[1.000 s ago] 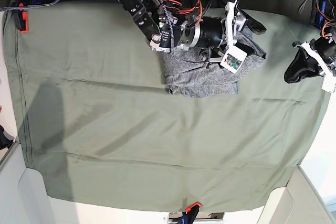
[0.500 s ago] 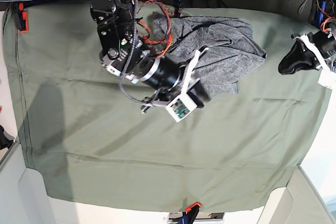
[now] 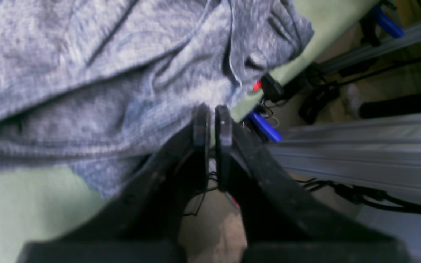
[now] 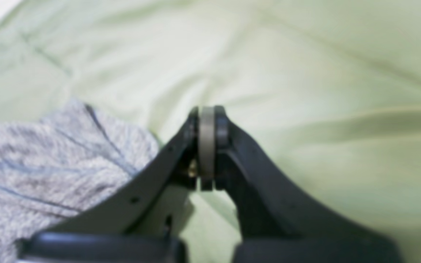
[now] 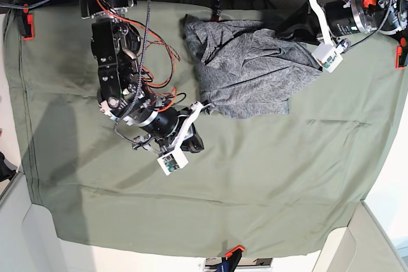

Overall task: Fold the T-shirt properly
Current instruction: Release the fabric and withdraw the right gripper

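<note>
Right gripper (image 4: 207,146) closed fully, pads pressed together, nothing visible between them; hovering over bare olive-green cloth (image 4: 305,73), with the T-shirt (image 4: 49,168) lying off to its left and slightly behind the tips in the right wrist view, a rumpled grey-flecked edge near but not touching the fingers. In the base view, same gripper (image 5: 191,141) sits just below and to the left of the T-shirt (image 5: 248,68), close to the shirt's lower left corner, apart from it. Left gripper (image 3: 211,120) nearly closed, only a thin slit left between the pads, tips in the air well above the T-shirt's (image 3: 104,73) edge near the rim of the worktop (image 3: 327,33); whether a thin fold of fabric is pinched there cannot be told from the blurred left wrist view. Ahead and to the left of that gripper, heaped and wrinkled grey knit filling most of the view; to its right, past the rim, aluminium frame rails (image 3: 360,135) and cables. In the base view, left gripper (image 5: 306,27) hovering above the shirt's upper right portion, the garment bunched in a crumpled mound rather than spread flat, on the olive-green cloth (image 5: 255,176) covering the worktop.
</note>
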Controlling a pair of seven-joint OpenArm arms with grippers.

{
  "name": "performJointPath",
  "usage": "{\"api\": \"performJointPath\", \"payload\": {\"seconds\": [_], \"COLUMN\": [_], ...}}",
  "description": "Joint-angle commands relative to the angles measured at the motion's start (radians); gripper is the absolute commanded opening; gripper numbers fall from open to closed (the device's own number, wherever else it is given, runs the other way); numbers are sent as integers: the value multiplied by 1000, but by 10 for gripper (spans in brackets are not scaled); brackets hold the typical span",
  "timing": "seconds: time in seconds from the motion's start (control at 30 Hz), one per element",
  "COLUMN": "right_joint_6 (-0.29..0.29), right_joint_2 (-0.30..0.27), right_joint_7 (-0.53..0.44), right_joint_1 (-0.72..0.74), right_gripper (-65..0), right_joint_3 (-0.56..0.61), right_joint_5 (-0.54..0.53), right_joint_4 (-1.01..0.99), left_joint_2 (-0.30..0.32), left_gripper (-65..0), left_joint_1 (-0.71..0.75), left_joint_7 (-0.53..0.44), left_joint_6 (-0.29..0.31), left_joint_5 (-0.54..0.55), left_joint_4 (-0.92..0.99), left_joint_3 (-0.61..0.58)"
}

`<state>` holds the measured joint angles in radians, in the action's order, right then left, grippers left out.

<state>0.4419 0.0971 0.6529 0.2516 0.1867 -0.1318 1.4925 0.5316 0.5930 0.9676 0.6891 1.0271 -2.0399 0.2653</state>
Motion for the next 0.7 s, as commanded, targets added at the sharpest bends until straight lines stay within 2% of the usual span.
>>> {"api": "performJointPath", "payload": {"seconds": [0.0, 0.17, 0.33, 0.57, 0.67], "right_joint_6": [-3, 15, 14, 19, 72], "right_joint_2": [3, 3, 3, 3, 3], "right_joint_7": [-29, -60, -63, -63, -62], "right_joint_1": [37, 54, 56, 56, 56], "right_gripper": [-650, -650, -650, -650, -650], "right_joint_3": [5, 12, 12, 12, 12], "right_joint_5": [-6, -6, -7, -61, -66], "right_joint_4": [-17, -129, -137, -137, -137], "left_joint_2": [2, -19, -18, -19, -19], "left_gripper": [-622, -622, -622, -622, -622], "left_joint_1": [6, 5, 2, -30, -92], "left_joint_7": [-14, -45, -150, -183, -190], "left_joint_6": [9, 9, 9, 9, 9], "left_joint_5": [1, -92, -223, -262, -261], "left_joint_4": [-14, 7, 89, 210, 268], "left_joint_3": [-5, -38, -42, -43, -43]}}
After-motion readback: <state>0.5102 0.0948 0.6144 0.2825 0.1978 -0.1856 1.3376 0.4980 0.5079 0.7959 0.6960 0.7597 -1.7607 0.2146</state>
